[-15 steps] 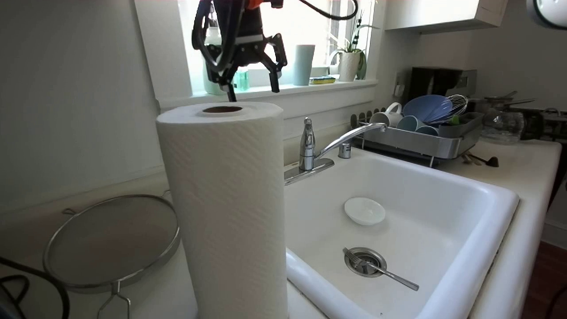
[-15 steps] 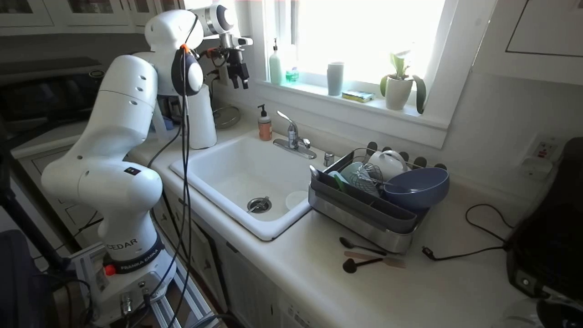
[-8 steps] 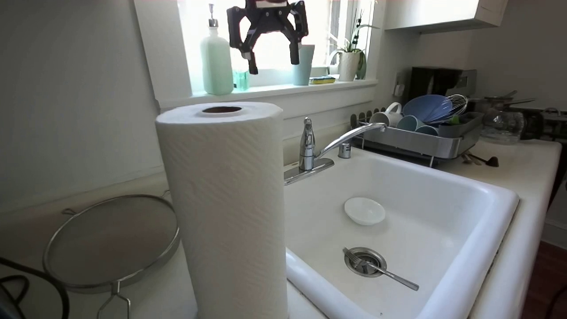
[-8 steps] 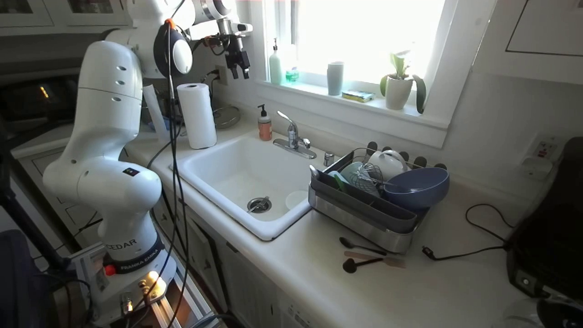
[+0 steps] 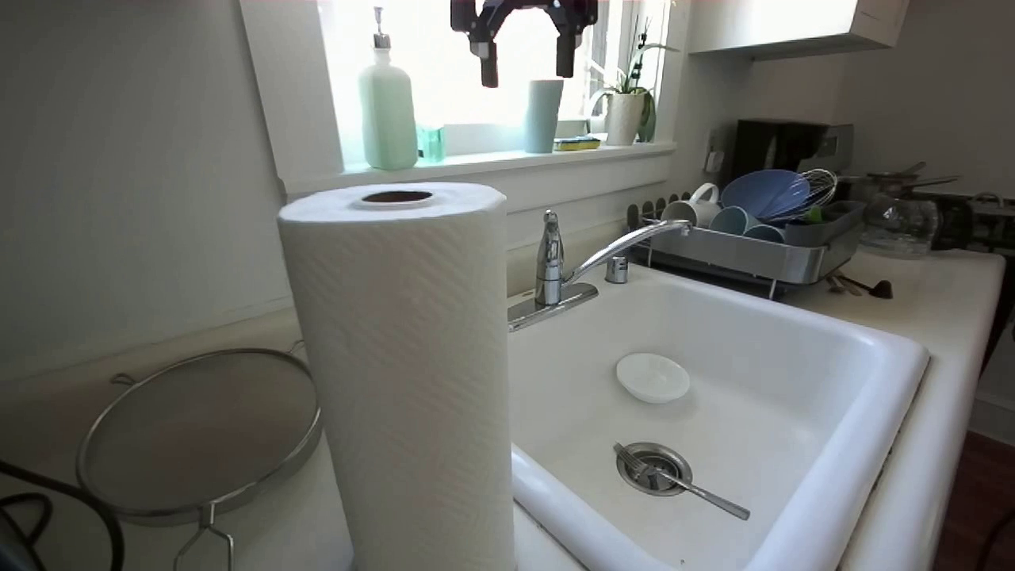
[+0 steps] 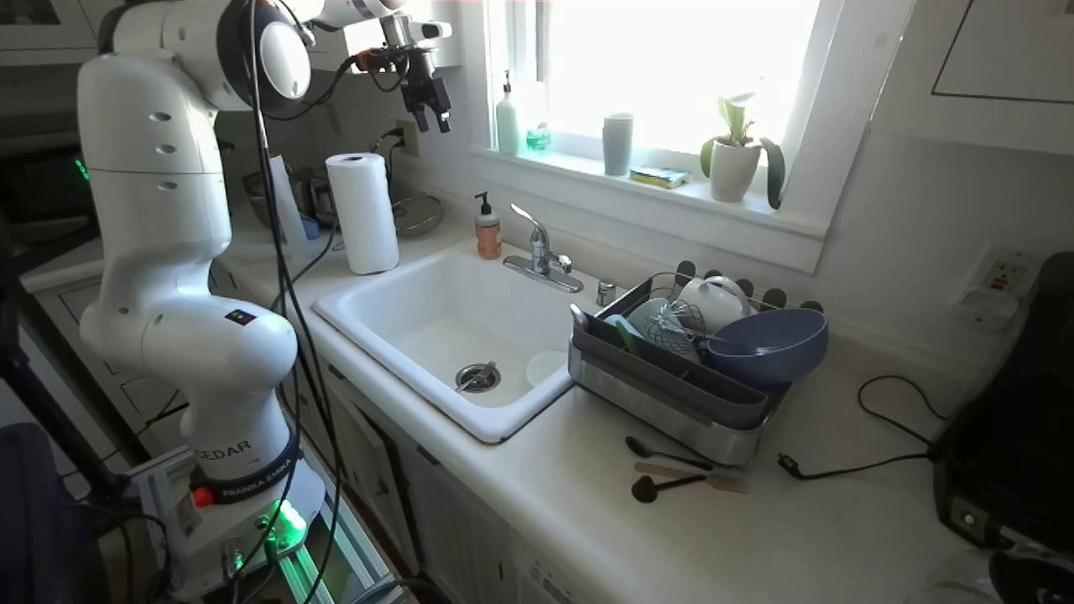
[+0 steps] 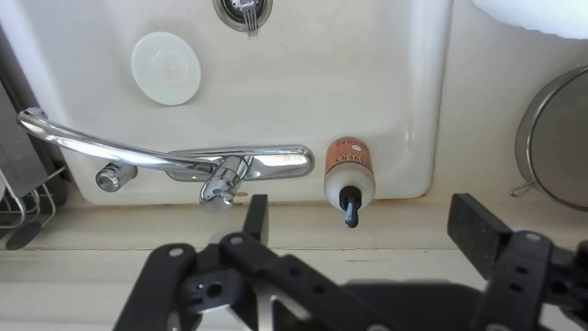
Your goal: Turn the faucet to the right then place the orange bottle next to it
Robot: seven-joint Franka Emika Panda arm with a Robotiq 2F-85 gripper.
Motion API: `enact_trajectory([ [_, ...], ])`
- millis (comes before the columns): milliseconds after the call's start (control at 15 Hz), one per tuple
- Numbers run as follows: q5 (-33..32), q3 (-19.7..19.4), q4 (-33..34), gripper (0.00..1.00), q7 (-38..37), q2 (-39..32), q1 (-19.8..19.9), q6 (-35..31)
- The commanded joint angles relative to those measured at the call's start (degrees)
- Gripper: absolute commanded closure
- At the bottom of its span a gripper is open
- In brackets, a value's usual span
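Jaws spread wide, abv orange btl [image 7: 350,174]

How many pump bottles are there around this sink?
2: the orange bottle beside the faucet, on the sink's back ledge, and the green bottle on the windowsill. I can't tell whether the small green container there has a pump; others may be hidden.

Pale countertop [image 6: 755,541]: paper-towel roll [image 6: 362,214], left; strainer [image 6: 418,216], far left; dish rack [image 6: 654,414], cable [image 6: 790,468], right; utensils [image 6: 678,474], near right.
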State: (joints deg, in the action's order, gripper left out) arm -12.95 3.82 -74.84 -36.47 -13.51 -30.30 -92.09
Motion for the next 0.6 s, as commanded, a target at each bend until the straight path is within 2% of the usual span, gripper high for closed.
enact_trajectory([
  [0, 1.7, 0.5, -13.9, 0.0, -0.6, 10.0, 0.5, -6.3],
  [200, 2.0, 0.2, -21.8, 0.0, 2.0, 15.5, 0.6, -9.0],
  [267, 0.0, 4.7, -12.6, 0.0, 0.2, 9.2, 4.2, -4.7],
  [533, 0.5, 5.1, -18.8, 0.0, 0.9, 13.5, 4.9, -6.9],
])
